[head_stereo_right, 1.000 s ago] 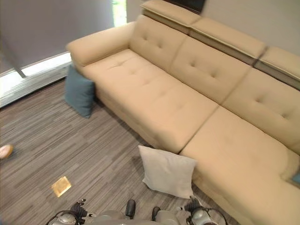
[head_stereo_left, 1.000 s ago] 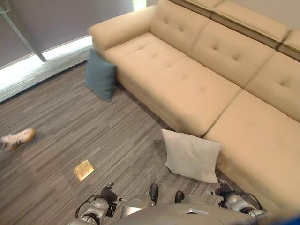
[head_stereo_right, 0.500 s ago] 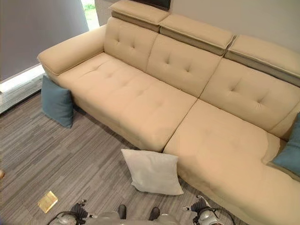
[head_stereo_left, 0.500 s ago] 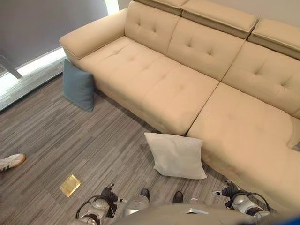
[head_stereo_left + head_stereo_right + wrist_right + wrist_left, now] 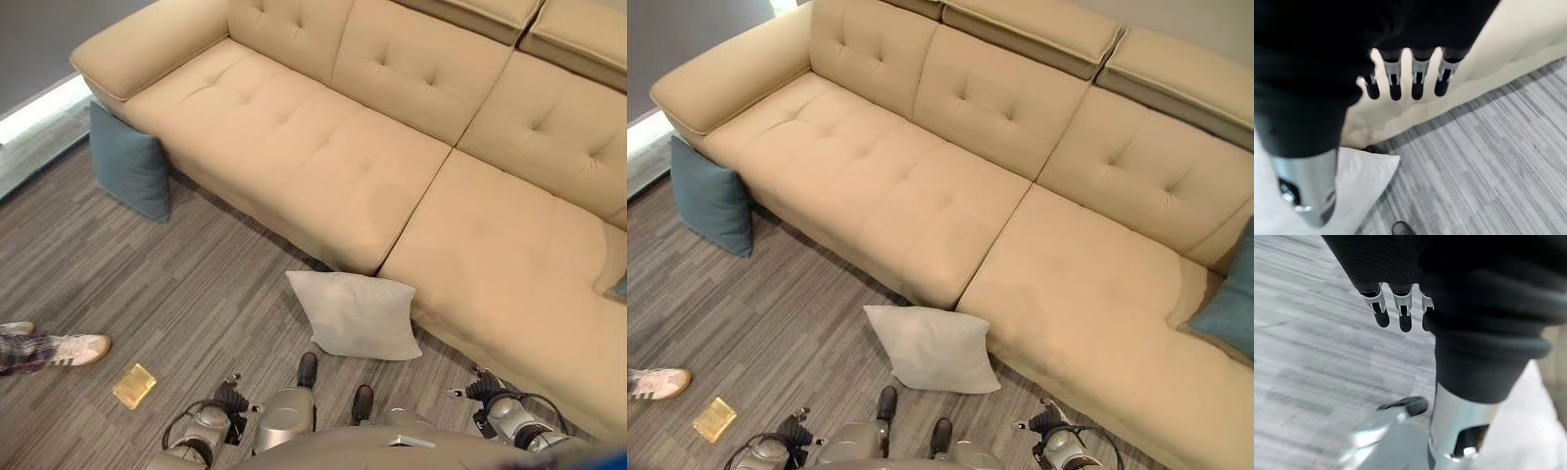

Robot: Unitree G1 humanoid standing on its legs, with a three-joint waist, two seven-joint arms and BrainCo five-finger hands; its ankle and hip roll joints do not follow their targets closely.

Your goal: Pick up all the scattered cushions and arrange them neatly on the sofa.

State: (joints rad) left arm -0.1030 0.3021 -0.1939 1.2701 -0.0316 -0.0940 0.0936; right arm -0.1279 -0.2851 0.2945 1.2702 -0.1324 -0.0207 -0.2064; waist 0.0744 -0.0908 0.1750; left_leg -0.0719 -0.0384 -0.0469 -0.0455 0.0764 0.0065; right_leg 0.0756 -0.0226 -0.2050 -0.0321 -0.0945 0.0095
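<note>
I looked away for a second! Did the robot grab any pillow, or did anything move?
No pillow was grabbed; the camera itself swung. A person's shoe stepped closer. The white cushion and blue cushion stay on the floor, and both hands hang open, holding nothing.

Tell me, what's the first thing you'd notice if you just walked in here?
The long beige sofa stretching across the room, with its seat mostly bare. Then the cushions on the floor: a white cushion leaning against the sofa's front, and a teal cushion propped by the armrest end. Another teal cushion already sits at the sofa's far right end, and a person's shoe shows at the floor's edge.
</note>
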